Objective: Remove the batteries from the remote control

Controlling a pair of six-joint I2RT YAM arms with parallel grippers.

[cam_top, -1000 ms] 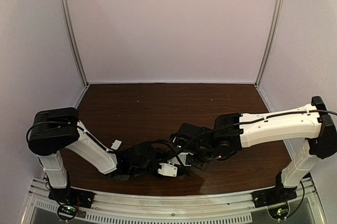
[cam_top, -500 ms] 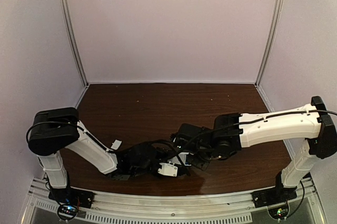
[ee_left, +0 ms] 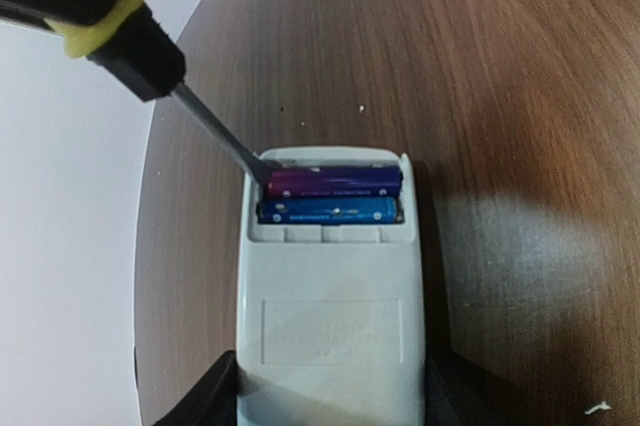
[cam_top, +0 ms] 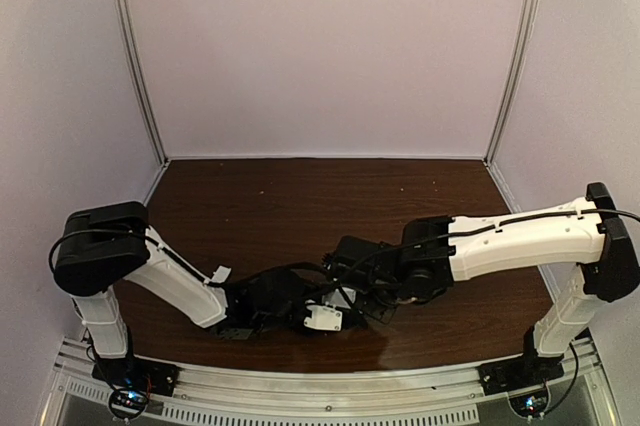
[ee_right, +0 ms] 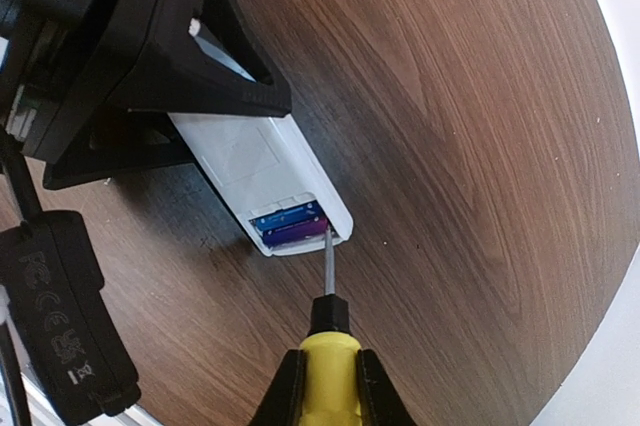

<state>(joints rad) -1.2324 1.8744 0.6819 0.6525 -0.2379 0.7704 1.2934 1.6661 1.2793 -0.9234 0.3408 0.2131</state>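
Left end effector gripping remote control, right end effector clamping screwdriver

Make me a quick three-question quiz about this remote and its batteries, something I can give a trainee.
1. True or false: the remote control holds no batteries.
2. What does the right gripper hold? A) a battery B) the screwdriver C) nothing
3. How many batteries show in the remote, and in what colours?
Key: 1 false. 2 B. 3 two, one purple and one blue.
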